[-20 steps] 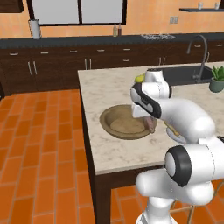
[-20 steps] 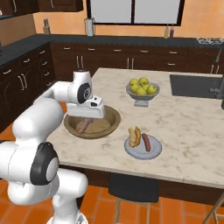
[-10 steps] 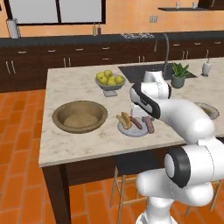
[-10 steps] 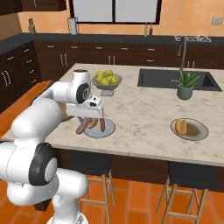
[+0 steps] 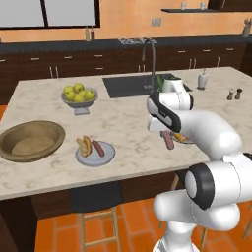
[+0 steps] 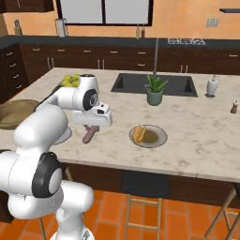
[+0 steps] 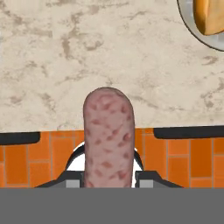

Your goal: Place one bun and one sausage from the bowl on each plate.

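My gripper [image 6: 92, 127] is shut on a reddish-brown sausage [image 6: 88, 135], which hangs over the counter near its front edge. The same sausage [image 7: 108, 135] stands up between the jaws in the hand view, and it shows in the left base view [image 5: 168, 140] too. To its right lies a grey plate [image 6: 157, 138] holding a bun [image 6: 139, 133]; that plate's rim [image 7: 189, 27] and bun [image 7: 210, 15] show at the top right of the hand view. Another plate [image 5: 106, 155] carries a bun [image 5: 84, 146] and a sausage [image 5: 98, 148]. The wide wooden bowl [image 5: 32, 140] sits at the far left.
A grey footed bowl of apples [image 5: 78, 96] stands behind the filled plate. A sink [image 6: 152, 83] with a tap, a potted plant [image 6: 154, 89], a soap dispenser [image 6: 212, 86] and a shaker [image 6: 234, 107] occupy the back and right of the island. Stools stand below the front edge.
The base has driven right along the island, so the whole scene has shifted left. The gripper keeps its hold on the sausage, now near the plate with only a bun.
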You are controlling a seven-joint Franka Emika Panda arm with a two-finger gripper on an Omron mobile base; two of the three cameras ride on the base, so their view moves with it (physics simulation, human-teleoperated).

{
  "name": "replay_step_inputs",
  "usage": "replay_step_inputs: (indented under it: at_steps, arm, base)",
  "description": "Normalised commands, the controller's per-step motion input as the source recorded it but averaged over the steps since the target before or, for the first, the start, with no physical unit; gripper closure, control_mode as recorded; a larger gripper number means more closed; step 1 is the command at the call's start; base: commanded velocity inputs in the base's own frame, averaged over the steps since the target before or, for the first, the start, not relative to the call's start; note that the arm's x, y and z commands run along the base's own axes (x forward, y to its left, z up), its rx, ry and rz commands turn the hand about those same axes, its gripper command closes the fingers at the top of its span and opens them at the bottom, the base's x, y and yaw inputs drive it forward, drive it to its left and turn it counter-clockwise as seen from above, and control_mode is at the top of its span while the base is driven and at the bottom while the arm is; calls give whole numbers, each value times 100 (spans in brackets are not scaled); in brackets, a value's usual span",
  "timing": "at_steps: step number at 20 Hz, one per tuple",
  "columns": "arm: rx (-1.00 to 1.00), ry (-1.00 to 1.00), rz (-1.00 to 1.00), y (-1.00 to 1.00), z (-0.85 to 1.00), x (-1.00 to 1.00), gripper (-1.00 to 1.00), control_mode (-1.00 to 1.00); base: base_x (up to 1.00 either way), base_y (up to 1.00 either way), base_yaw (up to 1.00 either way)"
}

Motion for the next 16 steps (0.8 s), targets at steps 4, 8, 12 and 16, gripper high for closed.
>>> replay_step_inputs:
  at_steps: [4,8,12,16]
  arm:
    - [0,0,0,0,0,0,100,100]
    - [0,0,0,0,0,0,100,100]
    - [0,0,0,0,0,0,100,100]
    - [0,0,0,0,0,0,100,100]
  base:
    - [25,-54,0]
    - [22,-12,0]
    - [17,-11,0]
    - [15,-36,0]
